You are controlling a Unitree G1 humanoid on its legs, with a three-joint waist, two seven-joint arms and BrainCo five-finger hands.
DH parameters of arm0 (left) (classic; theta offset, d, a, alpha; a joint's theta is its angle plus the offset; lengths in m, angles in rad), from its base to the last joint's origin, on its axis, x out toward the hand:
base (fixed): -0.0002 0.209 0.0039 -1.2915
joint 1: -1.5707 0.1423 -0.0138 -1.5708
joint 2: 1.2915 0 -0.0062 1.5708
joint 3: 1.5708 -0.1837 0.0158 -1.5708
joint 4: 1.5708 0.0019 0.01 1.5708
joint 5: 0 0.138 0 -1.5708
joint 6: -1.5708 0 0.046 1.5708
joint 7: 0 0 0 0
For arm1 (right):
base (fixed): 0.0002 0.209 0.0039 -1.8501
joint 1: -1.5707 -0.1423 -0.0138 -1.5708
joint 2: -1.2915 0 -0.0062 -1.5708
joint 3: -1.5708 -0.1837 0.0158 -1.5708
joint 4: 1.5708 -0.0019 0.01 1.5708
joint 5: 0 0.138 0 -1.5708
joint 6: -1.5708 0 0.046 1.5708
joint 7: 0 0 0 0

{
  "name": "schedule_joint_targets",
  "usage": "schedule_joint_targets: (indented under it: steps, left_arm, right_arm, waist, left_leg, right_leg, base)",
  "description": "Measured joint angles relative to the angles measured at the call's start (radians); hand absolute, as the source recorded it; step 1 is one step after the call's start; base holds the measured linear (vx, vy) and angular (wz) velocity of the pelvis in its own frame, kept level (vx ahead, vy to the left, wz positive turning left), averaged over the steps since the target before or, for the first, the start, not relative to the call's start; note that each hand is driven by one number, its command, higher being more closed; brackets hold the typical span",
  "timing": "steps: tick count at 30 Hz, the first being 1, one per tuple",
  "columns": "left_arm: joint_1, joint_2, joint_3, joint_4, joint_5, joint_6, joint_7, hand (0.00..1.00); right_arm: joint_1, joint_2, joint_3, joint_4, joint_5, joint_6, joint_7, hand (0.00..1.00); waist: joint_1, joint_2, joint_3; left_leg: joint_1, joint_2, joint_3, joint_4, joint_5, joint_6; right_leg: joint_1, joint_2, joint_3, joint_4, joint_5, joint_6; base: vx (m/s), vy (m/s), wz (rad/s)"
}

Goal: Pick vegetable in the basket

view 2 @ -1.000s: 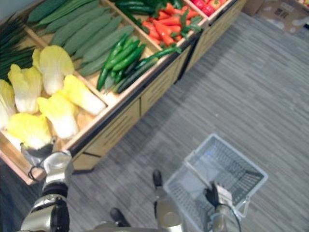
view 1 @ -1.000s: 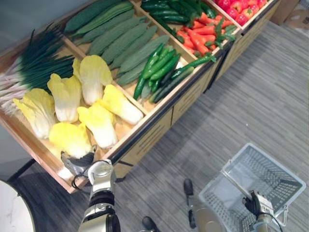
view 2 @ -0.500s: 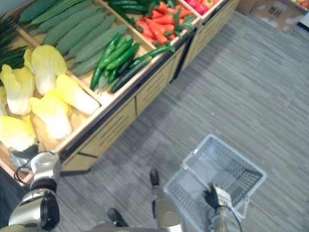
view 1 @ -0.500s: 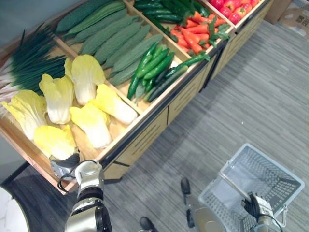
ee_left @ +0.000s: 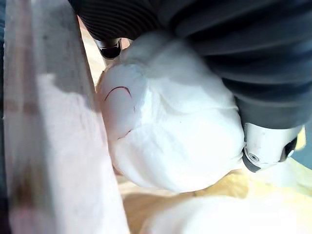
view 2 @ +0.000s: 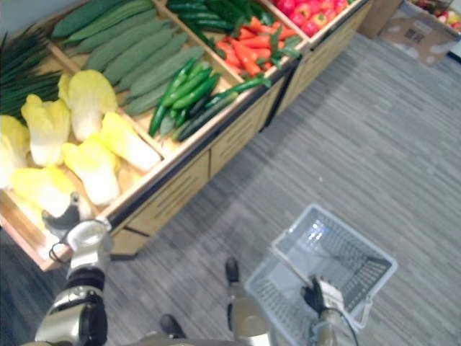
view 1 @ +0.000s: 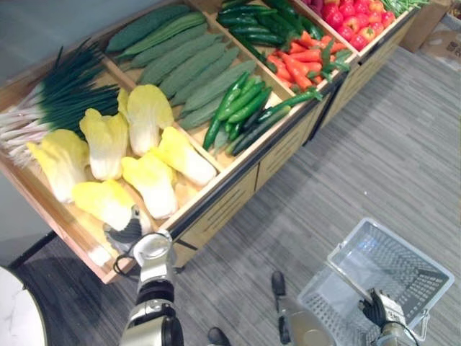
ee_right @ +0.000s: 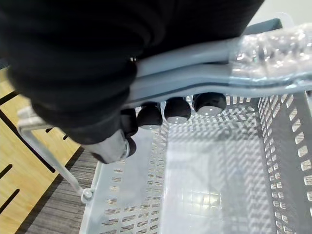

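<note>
A yellow napa cabbage (view 1: pixel 104 202) lies at the front left corner of the wooden produce shelf (view 1: pixel 216 189). My left hand (view 1: pixel 130 232) reaches over the shelf's front edge onto its white base. In the left wrist view the fingers and thumb curl round that white base (ee_left: pixel 165 136), with the dark cover (ee_left: pixel 219 58) above it. At the lower right my right hand (view 1: pixel 378 310) is shut on the handle (ee_right: pixel 234 73) of a grey plastic basket (view 1: pixel 389 238), which hangs above the floor with nothing in it.
More napa cabbages (view 1: pixel 148 115) fill the same compartment. Green onions (view 1: pixel 65 94) lie at the left, long green gourds (view 1: pixel 191 68) behind, green peppers (view 1: pixel 238 108), carrots (view 1: pixel 299 54) and tomatoes (view 1: pixel 349 14) further right. A cardboard box (view 1: pixel 432 32) stands at the top right on the grey floor.
The camera has shifted. My left hand's fingers have curled in round the front cabbage's base. The right hand keeps the basket handle as before.
</note>
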Motion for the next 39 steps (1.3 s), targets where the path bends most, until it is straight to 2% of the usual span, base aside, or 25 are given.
schedule_joint_targets:
  steps: [10,14,17,21,23,27,30,33,35,39]
  left_arm:
    - [0.096,-0.091,-0.051,-0.178,0.043,-0.003,-0.029,1.00]
    - [0.100,-0.135,-0.053,-0.269,0.047,-0.003,-0.025,1.00]
    - [0.104,-0.162,-0.053,-0.365,0.053,-0.003,-0.014,1.00]
    - [0.126,-0.198,-0.056,-0.538,0.121,-0.004,0.003,1.00]
    - [0.128,-0.201,-0.072,-0.617,0.160,-0.005,0.023,1.00]
    - [0.133,-0.197,-0.104,-0.782,0.243,-0.006,0.028,1.00]
    - [0.149,-0.187,-0.185,-0.895,0.292,-0.019,0.019,1.00]
    - [0.182,-0.177,-0.298,-0.969,0.316,-0.050,-0.019,1.00]
    - [0.208,-0.149,-0.427,-1.022,0.315,-0.074,-0.074,1.00]
    - [0.209,-0.089,-0.615,-1.049,0.300,-0.139,-0.204,1.00]
  right_arm:
    - [0.004,0.033,-0.052,-0.003,-0.004,0.049,0.023,1.00]
    - [0.010,0.037,-0.089,-0.002,-0.005,0.052,0.026,1.00]
    - [0.013,0.041,-0.102,-0.002,-0.003,0.053,0.029,1.00]
    - [0.019,0.045,-0.122,-0.002,0.004,0.051,0.039,1.00]
    - [0.028,0.045,-0.131,-0.002,0.021,0.049,0.040,1.00]
    - [0.029,0.039,-0.162,-0.011,0.042,0.043,0.046,1.00]
    - [0.031,0.004,-0.185,-0.058,0.049,0.031,0.062,1.00]
    - [0.034,-0.078,-0.207,-0.136,0.083,0.018,0.085,1.00]
    - [0.022,-0.110,-0.237,-0.190,0.093,0.013,0.088,1.00]
    - [0.019,-0.135,-0.236,-0.271,0.127,0.007,0.116,1.00]
  waist:
    - [0.003,0.020,-0.012]
    - [0.005,0.042,-0.025]
    - [0.011,0.045,-0.027]
    - [0.016,0.046,-0.028]
    - [0.029,0.046,-0.032]
    - [0.035,0.046,-0.049]
    - [0.039,0.050,-0.057]
    - [0.040,0.071,-0.076]
    - [0.042,0.085,-0.088]
    - [0.052,0.095,-0.097]
  left_leg:
    - [0.018,-0.005,-0.019,0.002,0.001,0.001]
    - [0.016,-0.003,-0.031,0.001,0.001,0.003]
    - [0.016,-0.004,-0.034,0.000,0.002,0.004]
    - [0.017,-0.005,-0.036,0.000,0.003,0.005]
    - [0.017,-0.005,-0.039,0.000,0.003,0.005]
    - [0.019,-0.006,-0.053,0.000,0.003,0.006]
    - [0.020,-0.010,-0.057,0.000,0.001,0.010]
    - [0.022,-0.013,-0.055,-0.001,0.000,0.012]
    - [0.028,-0.011,-0.049,-0.002,0.001,0.012]
    - [0.049,-0.006,-0.025,-0.005,0.000,0.011]
  right_leg:
    - [0.030,-0.011,-0.017,0.000,0.000,0.000]
    - [0.032,-0.009,-0.023,0.000,-0.001,0.001]
    - [0.033,-0.009,-0.023,0.000,-0.001,0.001]
    - [0.036,-0.009,-0.023,0.000,0.000,0.002]
    - [0.037,-0.009,-0.023,0.000,0.000,0.002]
    - [0.051,-0.010,-0.030,0.000,0.000,0.003]
    - [0.055,-0.011,-0.032,0.000,-0.001,0.005]
    - [0.056,-0.013,-0.030,0.000,-0.001,0.010]
    - [0.058,-0.009,-0.025,0.000,-0.001,0.010]
    - [0.065,0.002,-0.004,0.000,-0.002,0.011]
  base:
    - [-0.04,-0.022,0.07]
    - [-0.03,-0.042,0.05]
    - [-0.01,-0.021,0.01]
    - [0.00,0.000,0.00]
    - [-0.01,-0.013,0.02]
    - [-0.02,-0.022,0.07]
    - [-0.03,-0.017,0.05]
    - [-0.01,-0.008,0.01]
    - [-0.02,-0.035,-0.07]
    - [-0.02,-0.035,-0.17]
